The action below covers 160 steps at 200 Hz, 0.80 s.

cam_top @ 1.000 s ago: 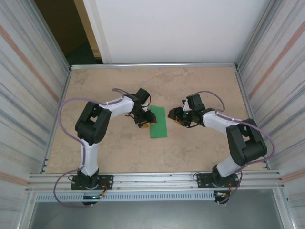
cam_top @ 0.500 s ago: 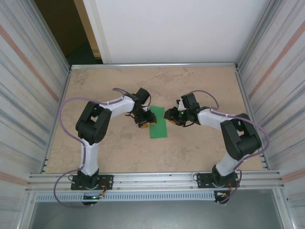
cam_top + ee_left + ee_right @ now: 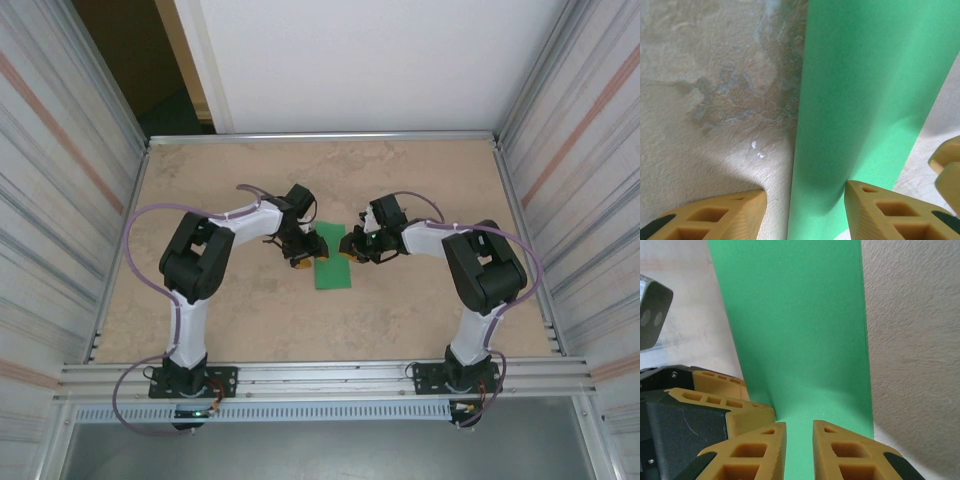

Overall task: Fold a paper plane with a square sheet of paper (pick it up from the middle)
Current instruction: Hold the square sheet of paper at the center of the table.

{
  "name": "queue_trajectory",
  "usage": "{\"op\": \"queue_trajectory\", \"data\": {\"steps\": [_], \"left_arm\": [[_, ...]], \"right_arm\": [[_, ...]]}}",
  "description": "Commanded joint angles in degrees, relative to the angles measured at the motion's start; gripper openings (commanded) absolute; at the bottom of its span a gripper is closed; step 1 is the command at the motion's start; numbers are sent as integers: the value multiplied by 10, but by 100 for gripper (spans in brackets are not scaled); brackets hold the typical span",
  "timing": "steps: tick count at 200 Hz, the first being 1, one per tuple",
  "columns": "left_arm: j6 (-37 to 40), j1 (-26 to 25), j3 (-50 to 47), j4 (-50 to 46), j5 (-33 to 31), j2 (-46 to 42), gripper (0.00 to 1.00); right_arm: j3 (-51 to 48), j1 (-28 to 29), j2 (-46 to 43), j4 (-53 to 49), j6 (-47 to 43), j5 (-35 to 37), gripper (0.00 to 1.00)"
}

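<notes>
The square sheet of paper (image 3: 332,258) lies on the table (image 3: 250,310) as a narrow strip, seemingly folded once with nose and wings still to make, the left gripper (image 3: 306,252) open astride its left edge and the right gripper (image 3: 350,250) nearly closed over its right edge, though whether it pinches the paper cannot be told.

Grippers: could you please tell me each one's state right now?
Left gripper: open, straddling an edge of the green paper.
Right gripper: nearly closed over the paper; grip cannot be told.
</notes>
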Motion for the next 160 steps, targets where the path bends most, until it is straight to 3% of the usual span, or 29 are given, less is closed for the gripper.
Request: {"op": "queue_trajectory", "data": {"steps": [1,77,160], "left_arm": [[12,-26,-62,25,-72,148,50],[10,-27,-61,22,-72,151,50],[24,-22,-44,12,-69,106,50]], "right_arm": [[21,3,14,-7,-11,-20,20],[26,3,42,-28,-21,-17,19],[14,-1,91,-84,-55,35,9]]}}
